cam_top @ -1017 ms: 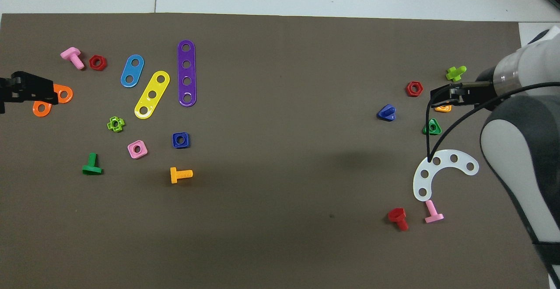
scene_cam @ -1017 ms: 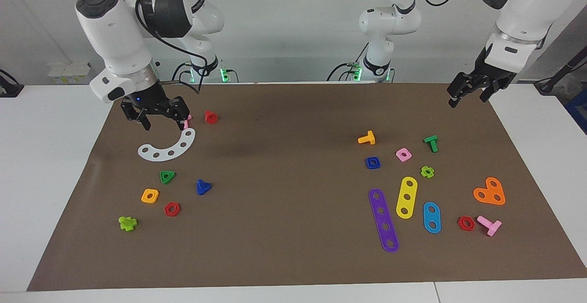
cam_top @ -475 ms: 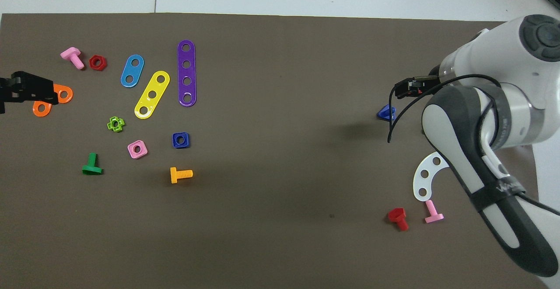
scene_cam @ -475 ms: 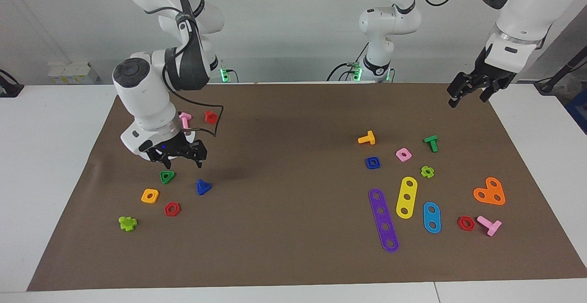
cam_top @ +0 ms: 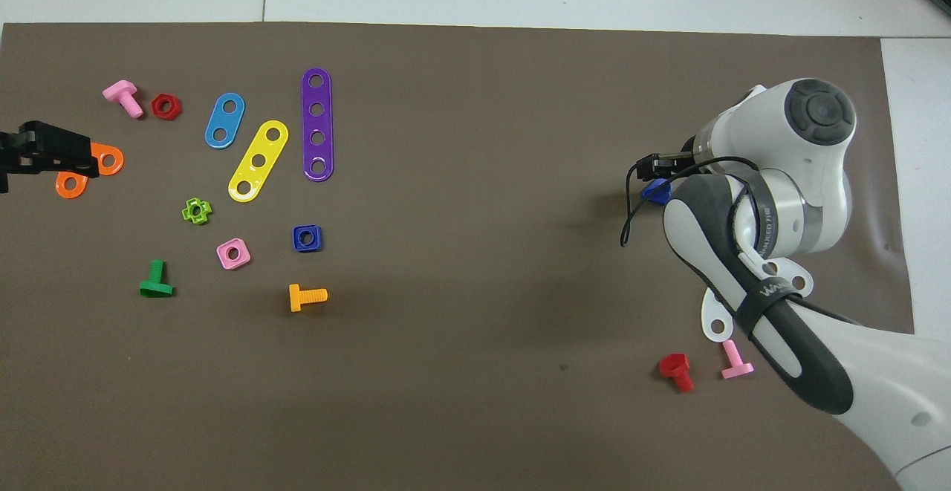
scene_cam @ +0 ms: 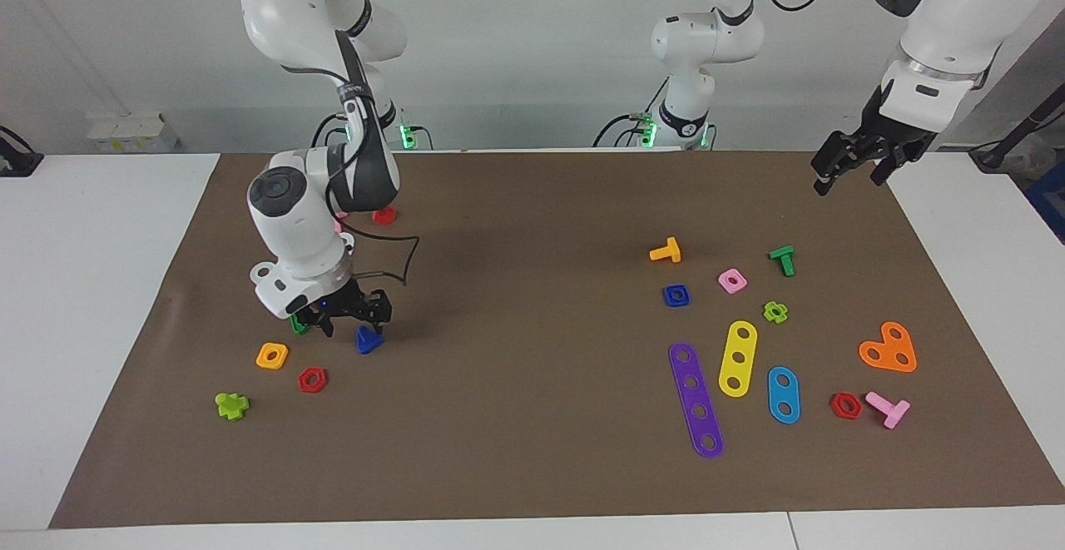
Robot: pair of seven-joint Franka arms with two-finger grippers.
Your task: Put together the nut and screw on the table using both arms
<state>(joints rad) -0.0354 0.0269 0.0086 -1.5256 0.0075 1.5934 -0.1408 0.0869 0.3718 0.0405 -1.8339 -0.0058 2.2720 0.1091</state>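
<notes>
Wide white desk point(scene_cam: 100, 284) under a large brown rectangular mat point(scene_cam: 532, 450), with white margin bare along the mat's edges. Broad open stretch of mat through the middle, between two clusters of plastic parts; open mat also along the edge farthest from the robots.

Right arm point(scene_cam: 308, 200) bent down steeply over the cluster at its own end of the desk, wrist nearly vertical, black cable looping beside it. Right end effector point(scene_cam: 354, 329) low over the small dark-blue plastic screw with triangular head point(scene_cam: 369, 339), fingers spread to either side of it, not pinching; contact not clear. Screw on the mat near the green triangular nut point(scene_cam: 297, 325), the orange square nut point(scene_cam: 272, 355) and the red hexagonal nut point(scene_cam: 312, 379). Curved white perforated strip point(cam_top: 717, 320) largely hidden under the arm in the overhead view, beside a pink screw point(cam_top: 735, 361) and a red screw point(cam_top: 676, 371).

Left arm point(scene_cam: 940, 42) waiting, raised over the mat's corner at its own end. Left end effector point(scene_cam: 853, 171) spread wide, holding nothing, above the orange heart-shaped plate point(cam_top: 93, 168) in the overhead view.

Small dark-blue square plastic nut with rounded corners and round centre hole point(scene_cam: 676, 294) flat on the mat toward the left arm's end, beside the pink square nut point(scene_cam: 732, 280), between the orange T-shaped screw point(scene_cam: 666, 251) and the flat purple four-hole strip point(scene_cam: 695, 398).
</notes>
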